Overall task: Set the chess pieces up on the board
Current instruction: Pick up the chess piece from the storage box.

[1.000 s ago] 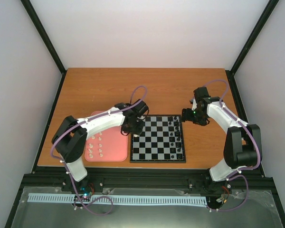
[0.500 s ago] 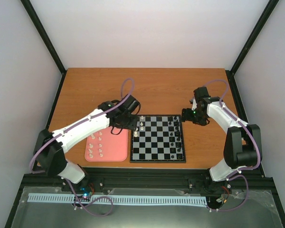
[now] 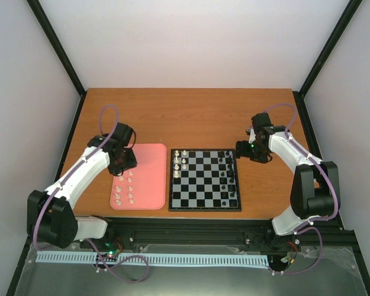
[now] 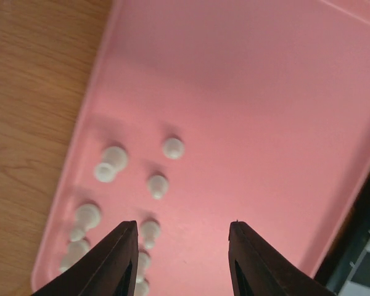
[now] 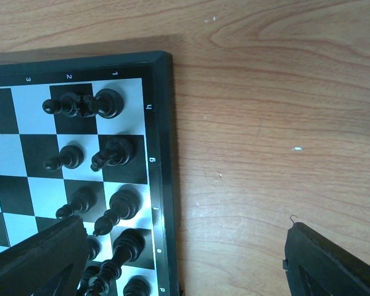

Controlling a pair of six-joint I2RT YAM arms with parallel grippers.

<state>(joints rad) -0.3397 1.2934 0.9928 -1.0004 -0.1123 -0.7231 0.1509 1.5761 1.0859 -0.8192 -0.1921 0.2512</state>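
Several white chess pieces point(image 3: 124, 188) stand in rows at the left side of the pink tray point(image 3: 147, 185). In the left wrist view they point(image 4: 157, 185) lie left of and between my fingers. Several more white pieces point(image 3: 180, 161) stand on the board's point(image 3: 203, 206) left columns. My left gripper point(image 3: 121, 165) hangs open and empty over the tray's far left part, jaws partly apart point(image 4: 184, 223). My right gripper point(image 3: 242, 150) is open and empty at the board's far right corner, over bare wood point(image 5: 185, 223) beside the board's border point(image 5: 161, 154).
Black chess figures point(image 3: 229, 176) fill the board's right columns and show in the right wrist view point(image 5: 114, 151). The wooden table point(image 3: 191, 117) runs back to the walls. The tray's left rim point(image 4: 86, 142) meets the wood. The board's corner point(image 4: 367, 259) shows at the lower right.
My left arm has swung left from the board's far-left corner to over the pink tray, open and empty. The white pieces it covered now show. The right arm has not moved.
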